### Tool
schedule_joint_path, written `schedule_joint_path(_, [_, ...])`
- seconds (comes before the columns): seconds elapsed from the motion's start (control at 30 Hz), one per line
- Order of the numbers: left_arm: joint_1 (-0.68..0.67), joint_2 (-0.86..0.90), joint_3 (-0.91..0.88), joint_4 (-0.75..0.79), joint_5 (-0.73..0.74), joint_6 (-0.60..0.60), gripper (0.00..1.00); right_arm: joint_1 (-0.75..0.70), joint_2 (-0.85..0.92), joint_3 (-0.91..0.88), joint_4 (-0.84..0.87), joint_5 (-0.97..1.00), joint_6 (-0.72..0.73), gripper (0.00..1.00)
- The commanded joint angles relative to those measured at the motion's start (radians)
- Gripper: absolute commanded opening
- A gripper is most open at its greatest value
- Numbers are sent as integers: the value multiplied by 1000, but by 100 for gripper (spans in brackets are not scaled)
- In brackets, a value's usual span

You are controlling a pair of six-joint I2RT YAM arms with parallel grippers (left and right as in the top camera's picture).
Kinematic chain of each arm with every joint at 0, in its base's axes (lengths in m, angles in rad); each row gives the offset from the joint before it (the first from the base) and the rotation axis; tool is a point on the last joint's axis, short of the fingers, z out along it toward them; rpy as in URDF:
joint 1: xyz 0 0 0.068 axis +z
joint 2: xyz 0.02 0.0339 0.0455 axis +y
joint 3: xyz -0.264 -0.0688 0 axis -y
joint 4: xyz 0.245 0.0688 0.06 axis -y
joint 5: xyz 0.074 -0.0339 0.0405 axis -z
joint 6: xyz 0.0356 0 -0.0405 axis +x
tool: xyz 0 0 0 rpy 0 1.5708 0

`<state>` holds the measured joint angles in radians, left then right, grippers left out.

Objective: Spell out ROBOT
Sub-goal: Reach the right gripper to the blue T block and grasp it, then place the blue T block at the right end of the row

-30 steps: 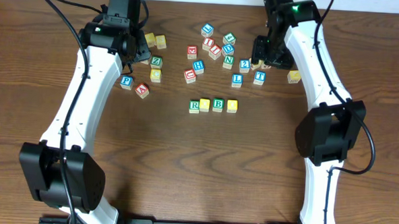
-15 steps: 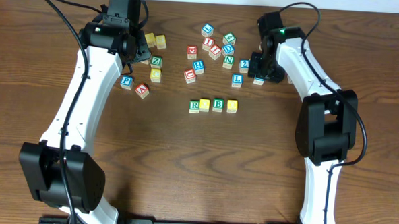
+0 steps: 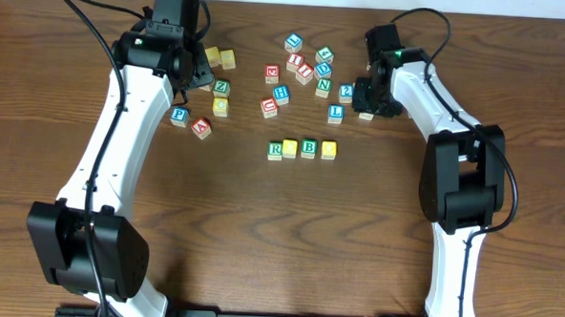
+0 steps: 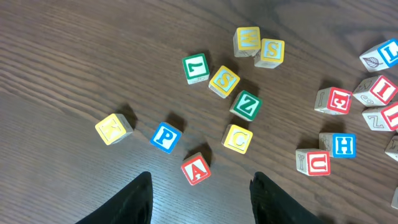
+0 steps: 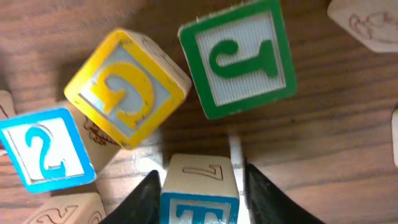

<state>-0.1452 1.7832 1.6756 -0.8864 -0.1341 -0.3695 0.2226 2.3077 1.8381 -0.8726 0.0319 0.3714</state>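
Tabletop [image 3: 260, 234] bears four rowed cubes [image 3: 308, 148]; right fingers [image 5: 261, 199] are closing on one T cube [image 5: 199, 208].

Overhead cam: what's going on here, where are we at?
The right gripper has its fingers on either side of the blue-framed T cube and is still closing on it, among the loose cubes at the back right. Four cubes stand in a row mid-table: green-framed R, yellow cube, green-framed B, second yellow cube. Only the T is missing. The left gripper is open and empty above the left cluster.
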Motion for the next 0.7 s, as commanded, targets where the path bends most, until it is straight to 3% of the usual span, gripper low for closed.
schedule_joint_path(0.0, [3,9,-4,-3,-9,-8,50,-5,1,-7,-1,14,-21,27])
schedule_joint_path(0.2, [3,9,-4,-3,-9,-8,50,-2,-13,-6,-13,-7,-21,16])
schedule_joint_path(0.53, [3,9,-4,-3,-9,-9,50,34,-201,-3,-232,-53,-21,16])
schedule_joint_path(0.67, [3,9,-4,-9,-9,-8,50,91,-201,-16,-341,-52,-20,16])
